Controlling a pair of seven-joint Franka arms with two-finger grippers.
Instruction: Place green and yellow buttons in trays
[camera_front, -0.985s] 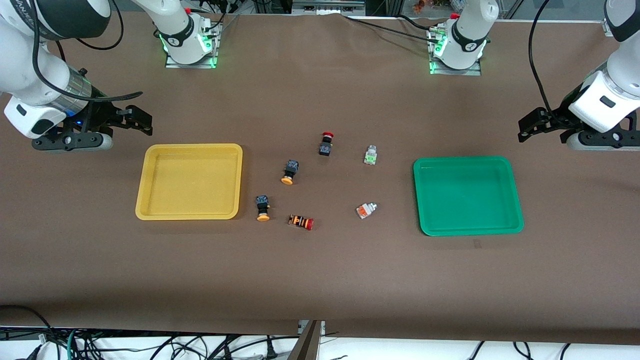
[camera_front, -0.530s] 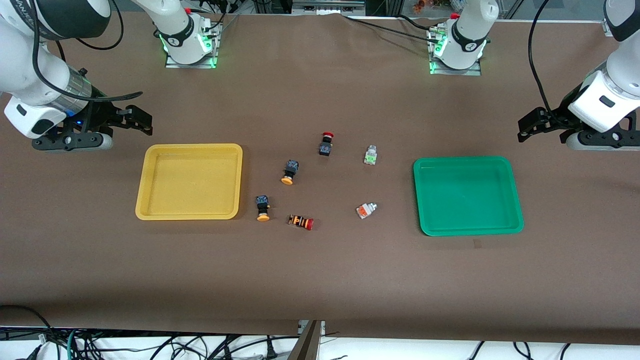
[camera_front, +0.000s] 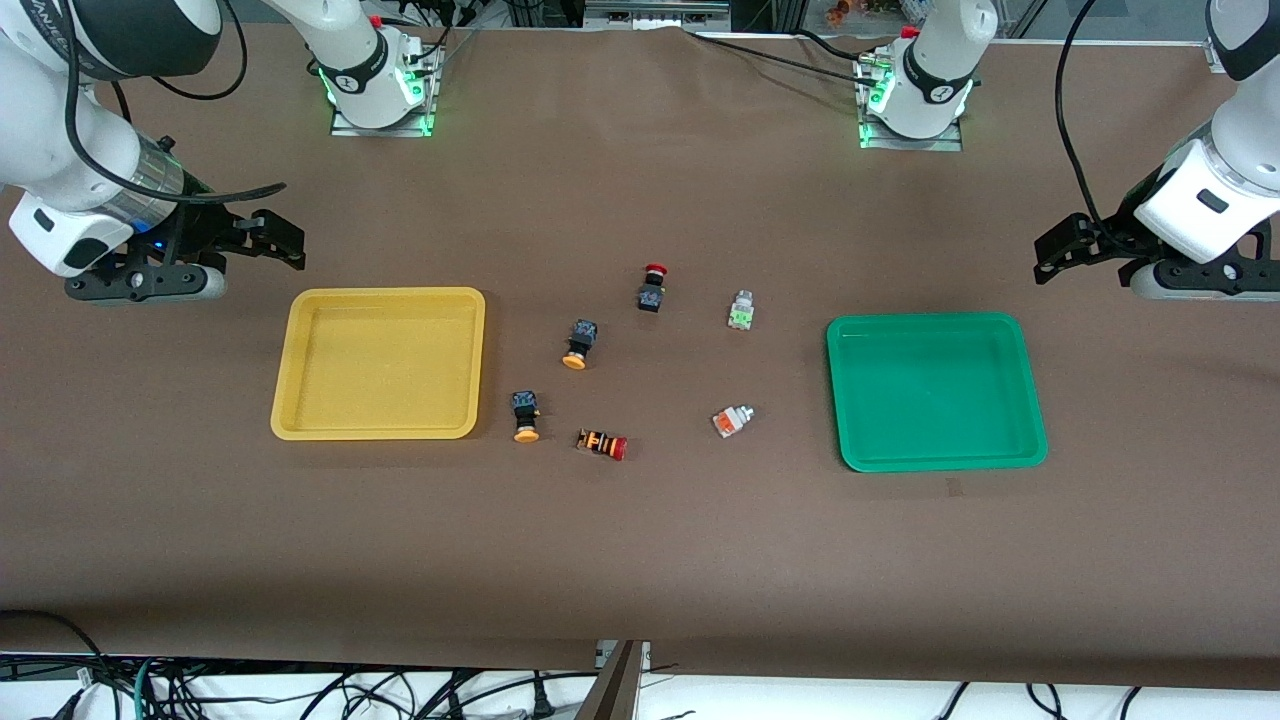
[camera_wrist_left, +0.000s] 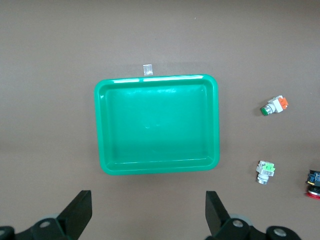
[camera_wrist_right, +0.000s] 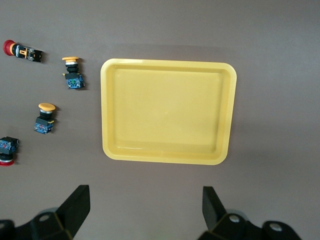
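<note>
A: While both arms hang off at the ends, what's between the trays?

B: Six switches, all loose on the brown bench (camera_front: 640, 560), none in a tray. Dark switch with a red cap (camera_front: 652, 287) farthest from the front camera, with the green-faced whitish button (camera_front: 740, 311) beside it toward the green tray (camera_front: 1030, 400). One dark yellow-capped button (camera_front: 578, 344) sits mid-cluster; the second yellow-capped button (camera_front: 525, 416) is just beside the yellow tray (camera_front: 285, 400), apart from its rim. Orange-striped switch with a red cap (camera_front: 602, 443) lies on its side next to that one. Orange-faced whitish button (camera_front: 732, 420) lies tilted, nearer the camera than the green-faced one.

A: Anything in the way?

B: The two red-capped ones sit in among the targets; otherwise the bench around each is bare. A small pale tab (camera_wrist_left: 147, 70) lies on the bench just off the green tray's rim.

A: Grippers?

B: Left gripper (camera_front: 1085, 262) is over bare bench toward the left arm's end, just off the green tray's corner, fingers (camera_wrist_left: 80, 212) spread wide, nothing held. Right gripper (camera_front: 255, 243) is over bare bench off the yellow tray's corner, also wide and holding nothing.

A: Materials?

B: Trays are smooth glossy plastic, shallow, with rounded corners. Bench cover is matte brown. Caps round, bodies blocky.
</note>
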